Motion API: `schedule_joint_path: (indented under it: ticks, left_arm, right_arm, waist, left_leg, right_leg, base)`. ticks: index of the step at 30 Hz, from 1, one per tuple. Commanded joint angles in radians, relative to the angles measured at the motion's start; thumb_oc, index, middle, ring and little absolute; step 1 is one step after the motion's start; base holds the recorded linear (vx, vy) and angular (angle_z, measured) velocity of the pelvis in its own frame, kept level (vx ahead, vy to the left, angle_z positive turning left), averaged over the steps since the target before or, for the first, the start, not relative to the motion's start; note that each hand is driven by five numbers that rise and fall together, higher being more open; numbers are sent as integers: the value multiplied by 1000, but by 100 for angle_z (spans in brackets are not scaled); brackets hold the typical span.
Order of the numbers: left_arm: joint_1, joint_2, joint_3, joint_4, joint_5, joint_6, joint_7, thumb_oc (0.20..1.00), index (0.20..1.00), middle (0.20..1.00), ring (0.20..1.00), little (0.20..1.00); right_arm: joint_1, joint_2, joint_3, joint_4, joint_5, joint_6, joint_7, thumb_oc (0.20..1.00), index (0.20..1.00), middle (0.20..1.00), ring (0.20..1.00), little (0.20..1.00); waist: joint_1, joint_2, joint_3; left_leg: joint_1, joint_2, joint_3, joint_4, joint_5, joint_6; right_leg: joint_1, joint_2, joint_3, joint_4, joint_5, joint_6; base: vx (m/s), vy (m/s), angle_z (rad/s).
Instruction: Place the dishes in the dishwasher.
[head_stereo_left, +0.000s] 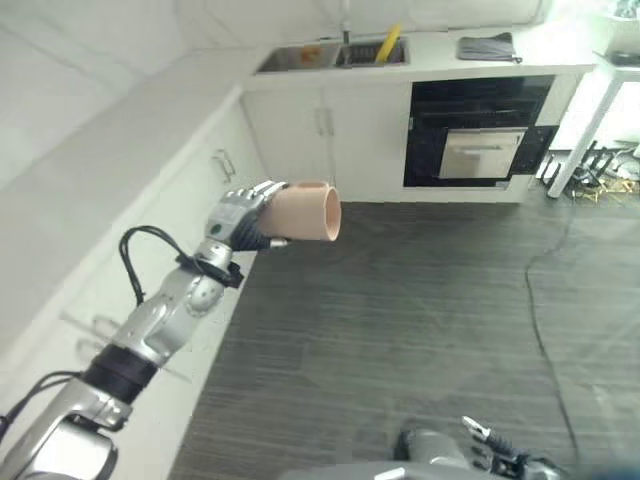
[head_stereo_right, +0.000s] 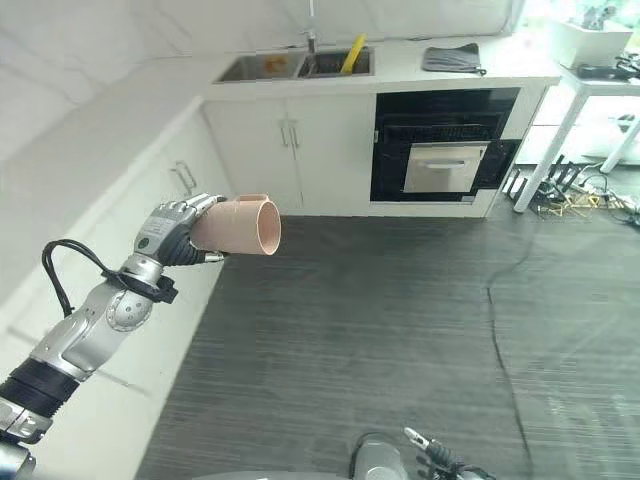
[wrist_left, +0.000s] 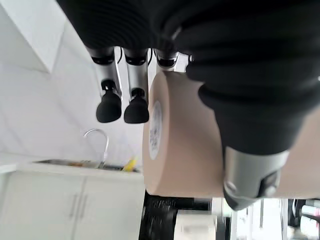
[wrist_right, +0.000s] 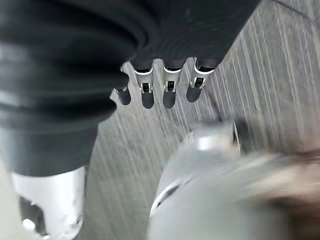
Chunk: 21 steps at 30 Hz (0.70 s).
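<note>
Left robot hand (head_stereo_left: 243, 218): I held the beige cup (head_stereo_left: 305, 212) sideways in mid-air, thumb and fingers curled round it.
Right robot hand (wrist_right: 150, 85): hung low, fingers relaxed, empty.
Progress: cup not yet loaded; open dishwasher (head_stereo_left: 478, 130) stood well apart across the floor.

We see the cup (head_stereo_left: 305, 211) held up in our left hand (head_stereo_left: 240, 218) on the left, beside the worktop (head_stereo_left: 120, 140). Far ahead the sink (head_stereo_left: 335, 54) sits in that worktop, the dishwasher (head_stereo_left: 478, 130) below to its right, a cloth (head_stereo_left: 487, 46) above it.

A sink (head_stereo_right: 290, 67) holds a yellow plate (head_stereo_right: 352, 55); right of the sink lies a grey cloth (head_stereo_right: 452, 58).
</note>
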Motion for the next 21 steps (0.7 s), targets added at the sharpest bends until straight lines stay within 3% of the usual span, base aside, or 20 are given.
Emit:
schedule_joint_path:
  ticks: [1, 3, 4, 6, 8, 10, 12, 21]
  left_arm:
    - [-45, 48, 102, -7, -15, -54, 16, 200, 200, 200, 200, 200]
    - [-40, 43, 108, -4, -10, -58, 21, 200, 200, 200, 200, 200]
    - [-41, 37, 106, -6, -8, -50, 14, 200, 200, 200, 200, 200]
    - [-42, 24, 95, -3, 3, -51, 12, 200, 200, 200, 200, 200]
    - [-35, 18, 96, 6, 8, -57, 16, 200, 200, 200, 200, 200]
    - [-14, 24, 100, 22, 25, -86, 21, 200, 200, 200, 200, 200]
    - [-33, 50, 88, 33, 11, -102, 16, 200, 200, 200, 200, 200]
    - [-108, 91, 24, 81, -21, -102, 31, 200, 200, 200, 200, 200]
  right_arm:
    - [-31, -29, 11, 44, -23, -35, 12, 1000, 1000, 1000, 1000, 1000]
    - [-43, -28, 6, 43, -40, -33, 14, 1000, 1000, 1000, 1000, 1000]
    - [-50, -30, 10, 42, -35, -26, 15, 1000, 1000, 1000, 1000, 1000]
    - [-56, -28, 19, 43, -31, -24, 15, 1000, 1000, 1000, 1000, 1000]
    - [-53, -24, 25, 44, -39, -32, 13, 1000, 1000, 1000, 1000, 1000]
    - [-38, -5, 30, 42, -46, -34, 9, 1000, 1000, 1000, 1000, 1000]
    - [-28, 11, 42, 31, -36, -40, -7, 1000, 1000, 1000, 1000, 1000]
    - [-21, 32, 55, 28, -35, -28, -37, 1000, 1000, 1000, 1000, 1000]
  waist:
    - [26, 77, 0]
    - [34, 76, 4]
    - [49, 78, 4]
    - [70, 81, -6]
    - [79, 82, -10]
    - [94, 82, -35]
    - [92, 92, -43]
    - [79, 119, -44]
  left_leg:
    - [120, 11, 9, -426, -223, 192]
    - [121, 22, 39, -595, -218, 192]
    - [109, 8, 11, -739, -198, 183]
    - [85, 17, -15, -893, -132, 155]
    - [69, 17, -18, -909, -121, 149]
    - [119, -18, -13, -930, -178, 188]
    - [167, -32, -29, -952, -204, 208]
    - [251, -47, -42, -1025, -228, 232]
  right_leg:
    - [156, -58, 112, -182, 204, 279]
    - [189, -47, 133, -195, 186, 292]
    - [227, -36, 164, -214, 172, 302]
    - [268, -34, 187, -245, 169, 311]
    - [289, -39, 192, -255, 161, 314]
    - [297, -70, 166, -239, 142, 337]
    - [271, -78, 132, -201, 132, 339]
    - [187, -102, 58, -140, 139, 356]
  base:
    - [407, -13, 41]
    - [362, 112, -115]
    - [458, 188, -112]
    - [461, 187, -72]
    - [380, 194, -145]
    - [429, 247, -143]
    - [213, 117, -41]
    - [55, 56, 48]
